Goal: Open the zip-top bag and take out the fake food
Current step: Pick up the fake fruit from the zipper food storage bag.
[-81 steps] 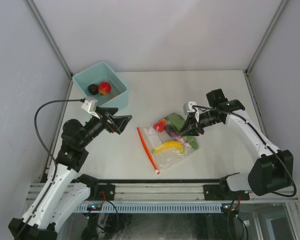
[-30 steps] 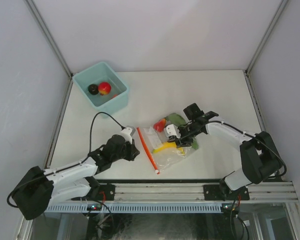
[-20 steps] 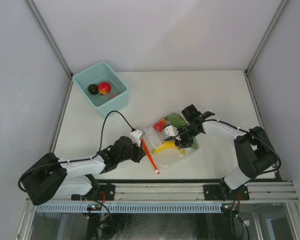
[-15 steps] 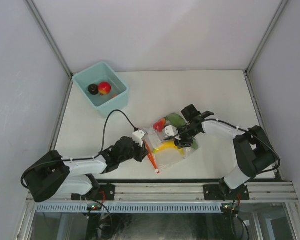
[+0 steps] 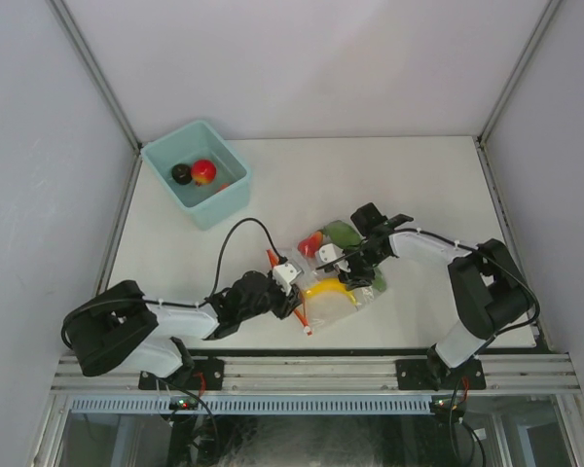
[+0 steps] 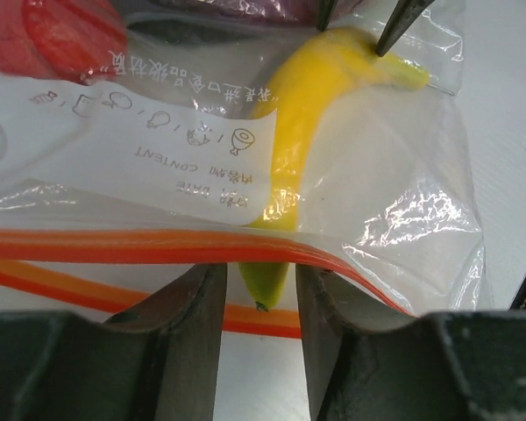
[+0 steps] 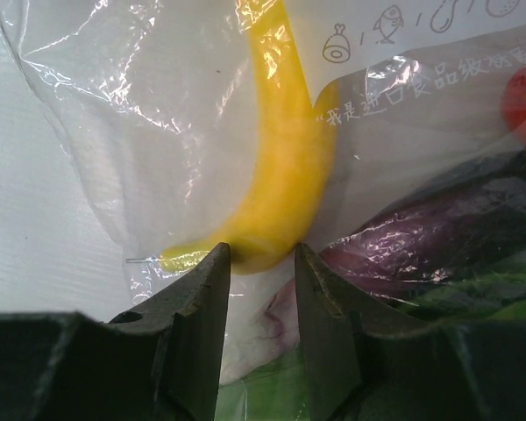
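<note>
Left hand (image 6: 252, 289) sits unclenched around the zip-top bag (image 5: 329, 282) strip, right hand (image 7: 261, 263) unclenched over the banana (image 6: 307, 114), so pinch plastic only

Red food piece (image 6: 57, 35) edge-cropped

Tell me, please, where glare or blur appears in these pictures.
Left wrist: white glare on the zip-top bag; the near fingers are dark and soft. Right wrist: bright glints on the plastic beside the banana; its fingers are blurred. Top external: even light, sharp, faint shadows on the table.
</note>
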`<state>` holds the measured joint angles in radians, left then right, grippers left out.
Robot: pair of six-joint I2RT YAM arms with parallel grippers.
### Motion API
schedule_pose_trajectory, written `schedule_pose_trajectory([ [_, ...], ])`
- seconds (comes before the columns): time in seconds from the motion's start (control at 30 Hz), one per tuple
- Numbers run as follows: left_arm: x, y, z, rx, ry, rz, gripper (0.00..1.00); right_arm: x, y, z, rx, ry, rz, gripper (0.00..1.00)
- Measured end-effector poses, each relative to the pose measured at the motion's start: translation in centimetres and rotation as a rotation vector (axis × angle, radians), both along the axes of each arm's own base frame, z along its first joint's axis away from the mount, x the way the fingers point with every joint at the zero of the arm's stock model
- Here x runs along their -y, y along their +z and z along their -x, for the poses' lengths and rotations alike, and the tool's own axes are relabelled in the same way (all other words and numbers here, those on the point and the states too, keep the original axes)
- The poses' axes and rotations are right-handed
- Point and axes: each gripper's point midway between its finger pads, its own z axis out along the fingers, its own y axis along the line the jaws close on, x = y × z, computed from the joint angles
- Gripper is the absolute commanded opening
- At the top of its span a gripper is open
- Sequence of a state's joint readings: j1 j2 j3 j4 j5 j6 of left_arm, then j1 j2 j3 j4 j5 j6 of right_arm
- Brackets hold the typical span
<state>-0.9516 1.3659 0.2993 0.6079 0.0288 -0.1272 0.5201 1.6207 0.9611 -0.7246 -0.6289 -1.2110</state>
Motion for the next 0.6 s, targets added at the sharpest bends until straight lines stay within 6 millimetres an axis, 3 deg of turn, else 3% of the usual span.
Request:
schedule_pose_trajectory([
  [0.33, 0.6, -1.8, -0.1, 0.028, -0.042, -0.055, 0.53, -0.2, 0.0, 0.1, -0.029, 0.001, -0.002, 0.32],
  [0.6, 1.9, -1.3, -0.7, 0.040, -0.050, -0.044, 0.56, -0.3, 0.1, 0.3, -0.050, -0.001, -0.004, 0.31],
])
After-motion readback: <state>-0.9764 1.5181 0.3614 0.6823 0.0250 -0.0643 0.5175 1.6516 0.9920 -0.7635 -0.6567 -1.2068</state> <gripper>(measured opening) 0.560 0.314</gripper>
